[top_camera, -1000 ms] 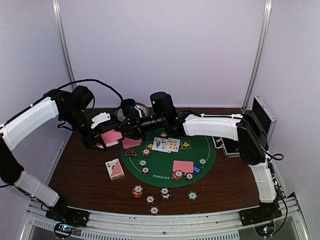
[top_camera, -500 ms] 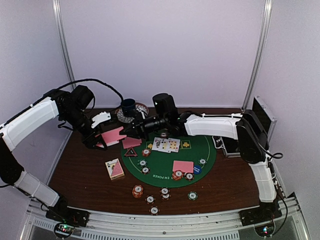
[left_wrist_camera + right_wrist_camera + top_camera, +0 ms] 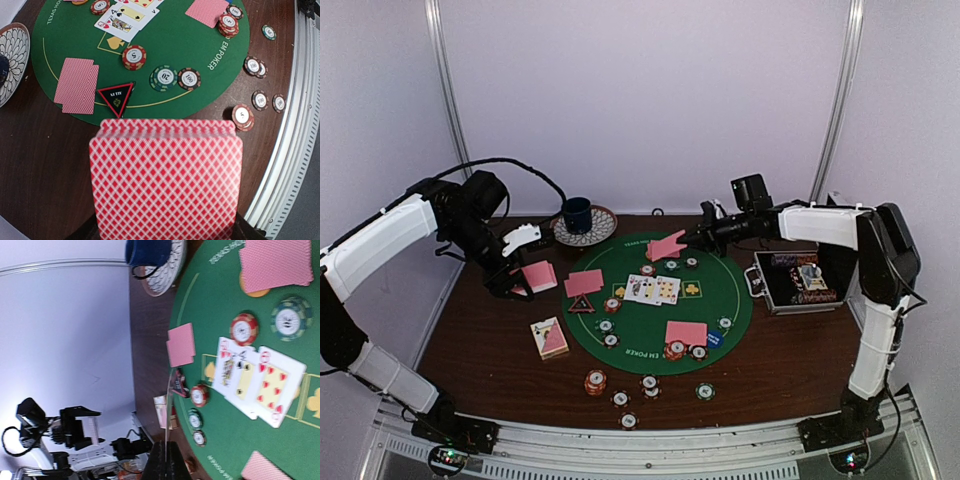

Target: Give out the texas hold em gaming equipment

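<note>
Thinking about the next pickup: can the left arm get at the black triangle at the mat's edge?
Probably not to grasp it: the left gripper is shut on the deck of cards, so no finger is free. The black triangle lies uncovered just ahead.

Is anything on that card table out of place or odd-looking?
A dark blue mug on a patterned plate sits at the far side beside the green mat, the only thing there that isn't poker gear. Several chips lie off the mat, nearer the arms. Nothing looks spilled or broken.
</note>
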{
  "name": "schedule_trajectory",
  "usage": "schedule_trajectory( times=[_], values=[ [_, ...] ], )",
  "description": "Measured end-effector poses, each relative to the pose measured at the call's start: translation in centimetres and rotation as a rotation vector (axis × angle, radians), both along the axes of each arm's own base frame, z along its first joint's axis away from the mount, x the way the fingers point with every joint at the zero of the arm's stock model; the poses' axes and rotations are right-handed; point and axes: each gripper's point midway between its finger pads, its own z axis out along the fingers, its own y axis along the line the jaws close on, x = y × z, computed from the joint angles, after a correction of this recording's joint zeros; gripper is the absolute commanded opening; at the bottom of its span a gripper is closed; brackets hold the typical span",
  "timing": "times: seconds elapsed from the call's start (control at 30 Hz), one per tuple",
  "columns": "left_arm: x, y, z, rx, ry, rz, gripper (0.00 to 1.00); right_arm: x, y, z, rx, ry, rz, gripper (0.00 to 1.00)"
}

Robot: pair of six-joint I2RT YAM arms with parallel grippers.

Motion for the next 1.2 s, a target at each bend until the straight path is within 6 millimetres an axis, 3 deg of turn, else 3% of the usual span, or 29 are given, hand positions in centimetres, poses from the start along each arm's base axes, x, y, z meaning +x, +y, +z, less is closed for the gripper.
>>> schedule_trajectory(
  times=[0.27, 0.57, 0.73, 0.97, 1.2],
  values=[
    [0.0, 0.0, 0.0, 0.001, 0.001, 0.000, 0.00, 0.3, -4.7, -5.5, -0.188, 0.041, -0.022, 0.00],
    [-0.1, 0.0, 0.0, 0.002, 0.003, 0.000, 0.00, 0.6, -6.1, -10.3, -0.333, 0.069, 0.003, 0.00],
    [-0.1, 0.0, 0.0, 0.002, 0.003, 0.000, 0.00, 1.3, -6.7, -11.5, -0.372, 0.067, 0.001, 0.00],
    [-0.1, 0.0, 0.0, 0.002, 0.003, 0.000, 0.00, 2.6, -7.4, -12.1, -0.439, 0.040, 0.013, 0.13],
    [-0.1, 0.0, 0.0, 0.002, 0.003, 0.000, 0.00, 3.2, -8.4, -12.4, -0.532, 0.023, 0.027, 0.37]
  ],
)
